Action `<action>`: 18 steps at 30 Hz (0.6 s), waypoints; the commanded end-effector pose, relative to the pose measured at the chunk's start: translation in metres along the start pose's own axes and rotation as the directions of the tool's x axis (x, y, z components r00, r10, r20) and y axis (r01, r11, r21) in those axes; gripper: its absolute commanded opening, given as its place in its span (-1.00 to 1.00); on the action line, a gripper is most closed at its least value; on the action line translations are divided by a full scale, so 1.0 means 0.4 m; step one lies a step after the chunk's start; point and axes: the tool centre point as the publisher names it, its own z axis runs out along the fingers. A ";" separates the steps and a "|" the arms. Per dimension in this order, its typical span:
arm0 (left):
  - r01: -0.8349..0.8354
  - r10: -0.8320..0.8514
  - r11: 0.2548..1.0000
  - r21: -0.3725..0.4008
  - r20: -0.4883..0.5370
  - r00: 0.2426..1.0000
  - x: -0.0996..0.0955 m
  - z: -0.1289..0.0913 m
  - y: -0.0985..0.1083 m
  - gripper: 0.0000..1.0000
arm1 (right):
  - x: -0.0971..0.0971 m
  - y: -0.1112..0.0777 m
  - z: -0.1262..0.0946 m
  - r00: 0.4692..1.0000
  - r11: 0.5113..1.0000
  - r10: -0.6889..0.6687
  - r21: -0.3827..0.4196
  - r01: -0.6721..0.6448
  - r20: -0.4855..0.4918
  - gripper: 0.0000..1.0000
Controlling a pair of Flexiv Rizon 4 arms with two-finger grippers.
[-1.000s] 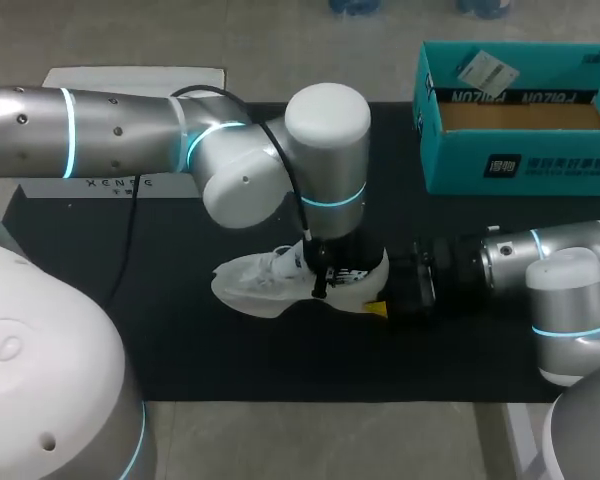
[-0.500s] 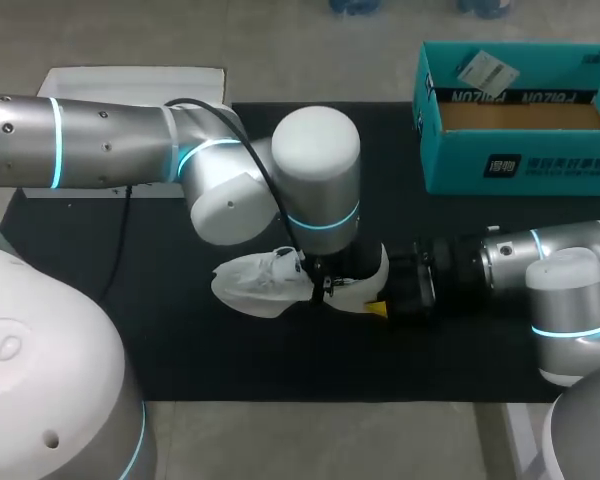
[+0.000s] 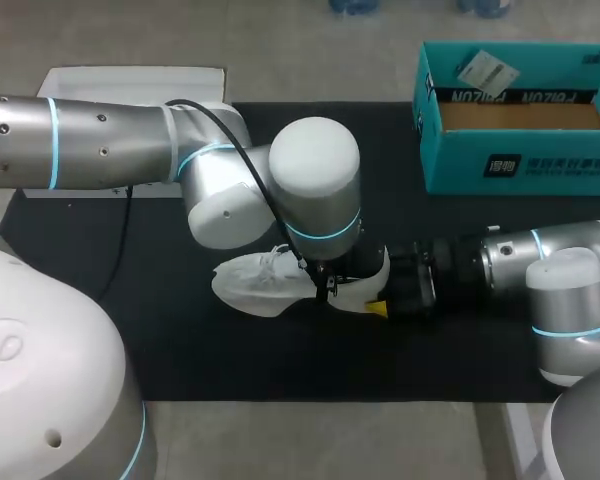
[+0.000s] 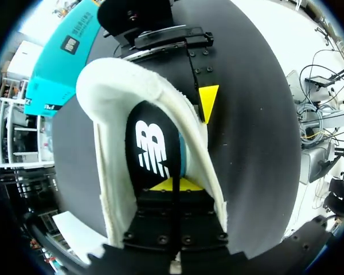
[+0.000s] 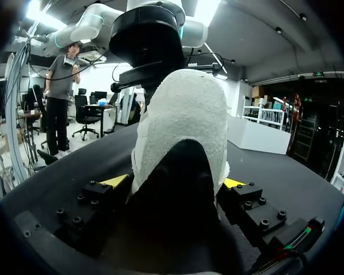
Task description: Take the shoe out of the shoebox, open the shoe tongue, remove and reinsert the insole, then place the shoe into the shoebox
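A white shoe (image 3: pixel 260 285) lies on the black mat (image 3: pixel 180 340), toe to the left. My left gripper (image 3: pixel 325 287) points down into the shoe's opening. Its fingers are shut, and their yellow tips (image 4: pixel 173 185) rest on the black insole (image 4: pixel 152 152) with its white logo. I cannot tell whether the tips pinch the insole. My right gripper (image 3: pixel 380 284) comes in from the right with its fingers wide apart. The heel (image 5: pixel 183 126) sits between them, touched from both sides. The teal shoebox (image 3: pixel 520 165) stands open at the back right.
A white flat lid (image 3: pixel 130 78) lies at the back left edge of the mat. A paper tag (image 3: pixel 485 70) lies inside the shoebox. My left arm's big wrist (image 3: pixel 320 190) hangs over the middle of the shoe.
My left wrist has shifted left and towards the front, and now hides the insole in the head view. The right arm and the shoe have stayed put.
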 end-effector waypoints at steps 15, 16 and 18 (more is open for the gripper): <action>0.044 -0.045 0.999 0.027 0.064 0.997 -0.036 -0.087 0.006 -1.00 | 0.006 -0.017 0.013 1.000 1.000 0.000 0.002 0.000 -0.001 -1.00; 0.046 -0.048 0.999 0.029 0.068 0.997 -0.038 -0.092 0.007 -1.00 | 0.006 -0.017 0.013 1.000 1.000 0.000 0.002 0.000 -0.001 -1.00; 0.048 -0.050 0.998 0.032 0.074 0.996 -0.041 -0.098 0.007 -1.00 | 0.006 -0.017 0.013 1.000 1.000 0.000 0.002 0.000 -0.001 -1.00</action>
